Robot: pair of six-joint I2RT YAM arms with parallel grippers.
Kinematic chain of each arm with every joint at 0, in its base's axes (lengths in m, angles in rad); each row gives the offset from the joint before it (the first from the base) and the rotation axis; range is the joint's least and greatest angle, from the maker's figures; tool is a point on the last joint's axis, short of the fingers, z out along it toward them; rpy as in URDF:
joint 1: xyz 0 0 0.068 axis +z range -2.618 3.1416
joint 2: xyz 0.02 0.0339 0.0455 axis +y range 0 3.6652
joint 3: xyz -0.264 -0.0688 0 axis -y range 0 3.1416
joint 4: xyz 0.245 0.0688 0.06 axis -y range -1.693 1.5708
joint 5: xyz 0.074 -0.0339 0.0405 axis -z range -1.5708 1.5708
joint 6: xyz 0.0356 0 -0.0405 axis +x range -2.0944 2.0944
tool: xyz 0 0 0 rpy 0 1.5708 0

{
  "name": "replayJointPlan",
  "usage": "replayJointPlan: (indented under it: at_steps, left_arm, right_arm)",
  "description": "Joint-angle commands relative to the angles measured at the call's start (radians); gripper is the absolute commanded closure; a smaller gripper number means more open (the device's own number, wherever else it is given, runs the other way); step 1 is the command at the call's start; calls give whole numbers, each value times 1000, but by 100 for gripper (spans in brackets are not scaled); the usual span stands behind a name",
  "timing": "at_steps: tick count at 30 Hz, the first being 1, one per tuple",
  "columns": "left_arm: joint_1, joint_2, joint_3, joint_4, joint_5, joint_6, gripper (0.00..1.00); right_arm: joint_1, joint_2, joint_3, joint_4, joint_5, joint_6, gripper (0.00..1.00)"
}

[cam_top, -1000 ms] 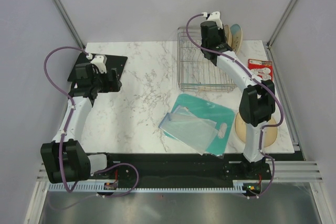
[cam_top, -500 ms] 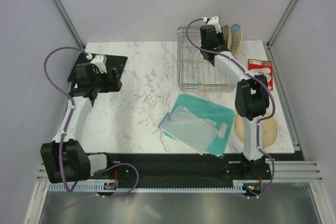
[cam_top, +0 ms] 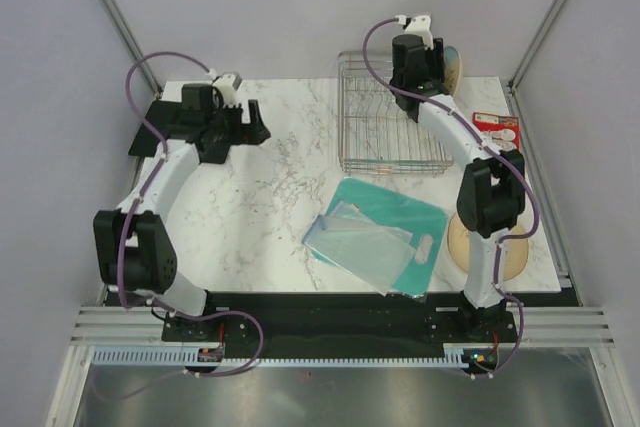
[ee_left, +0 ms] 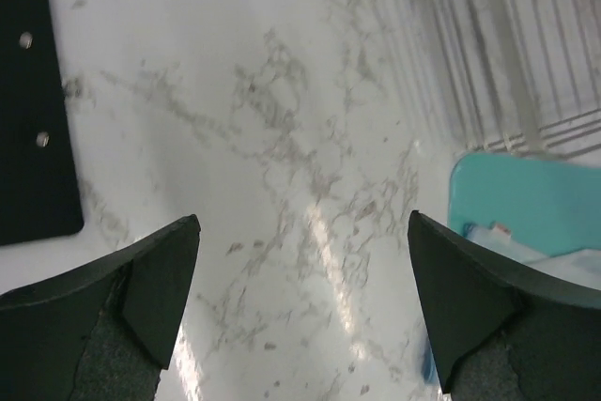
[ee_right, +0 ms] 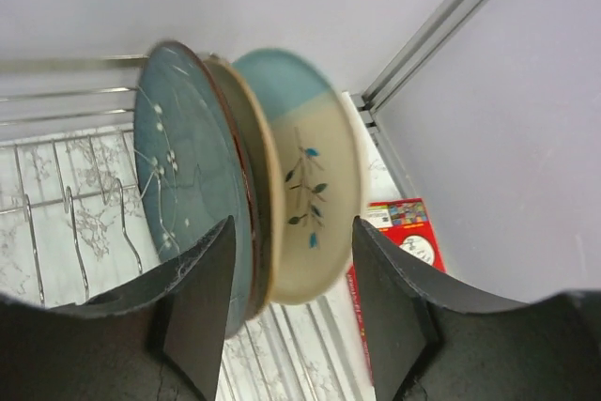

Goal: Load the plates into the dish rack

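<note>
A: Where the right gripper (ee_right: 291,232) sits at the far end of the dish rack (cam_top: 392,122), what's its hold?

B: Unclenched. The fingers stand apart, with three upright rims in the gap (dark blue plate (ee_right: 183,166), tan plate (ee_right: 255,176), cream-and-blue plate (ee_right: 315,138)), packed at the rack's 2 o'clock corner. Contact I cannot tell.

A: The fourth plate (cam_top: 518,259)?

B: Flat at 4 o'clock on the table (cam_top: 290,177), by its right edge, partly under the right arm.

A: Left gripper (ee_left: 302,223)?

B: Spread wide, empty, over bare marble. The black mat (ee_left: 33,100) is at 9 o'clock and the teal cutting board (ee_left: 526,194) at 4.
</note>
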Motion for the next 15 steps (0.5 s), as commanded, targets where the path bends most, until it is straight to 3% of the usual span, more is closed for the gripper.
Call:
replayJointPlan:
  at_steps: [1, 4, 5, 6, 8, 11, 13, 15]
  left_arm:
    - [-103, 168, 260, 21, 106, -89, 3]
    - [-143, 280, 387, 17, 121, -122, 3]
    - [-150, 302, 407, 15, 120, -129, 3]
    - [-154, 319, 438, 12, 126, -139, 3]
    - [-174, 326, 440, 11, 124, -137, 4]
    - [-216, 290, 396, 7, 132, -136, 3]
    - [-257, 242, 362, 7, 155, -140, 3]
    - [-315, 211, 297, 21, 185, -149, 3]
  right_arm:
    - [10, -230, -61, 41, -18, 2, 40]
    - [7, -369, -165, -29, -64, 16, 37]
    - [-1, -406, -220, -69, -151, 16, 32]
    - [-24, -475, -246, -172, -197, 27, 21]
    - [-68, -537, -319, -285, -361, 39, 15]
    - [-228, -644, -417, -477, -565, 71, 10]
    - [-404, -695, -481, -598, -658, 56, 10]
    - [-565, -724, -526, -682, -799, -39, 11]
